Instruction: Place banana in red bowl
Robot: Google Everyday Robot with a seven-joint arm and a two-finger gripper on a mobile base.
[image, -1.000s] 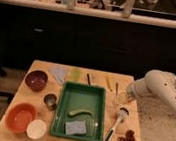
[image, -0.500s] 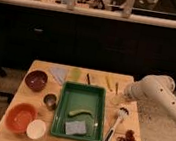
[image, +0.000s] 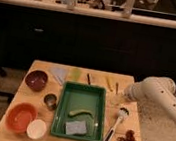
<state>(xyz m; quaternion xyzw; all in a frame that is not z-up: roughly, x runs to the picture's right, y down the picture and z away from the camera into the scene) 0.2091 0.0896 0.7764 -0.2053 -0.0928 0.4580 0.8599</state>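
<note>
Banana [image: 110,82] lies near the far edge of the desk [image: 136,121], right of the middle, lengthways toward that edge, with a thin dark stick [image: 117,87] just beside it. It looks light, fairly soft and smooth-skinned, so it probably wants a gentle pinch across its middle, where it is thickest and least likely to roll or swing. The gripper [image: 118,97] hangs on the end of the white arm just nearer than the banana, off the far right corner of the green tray [image: 64,106]; whether it is spread or pressed together I cannot tell. The red bowl [image: 20,117] sits at the near left corner, well apart from the banana, with a small white bowl [image: 36,129] touching its right side. The carry probably has to cross the tray's raised rim or skirt along the far edge, clearing the metal cup [image: 50,101] and the dark bowl [image: 35,80] on the left.
</note>
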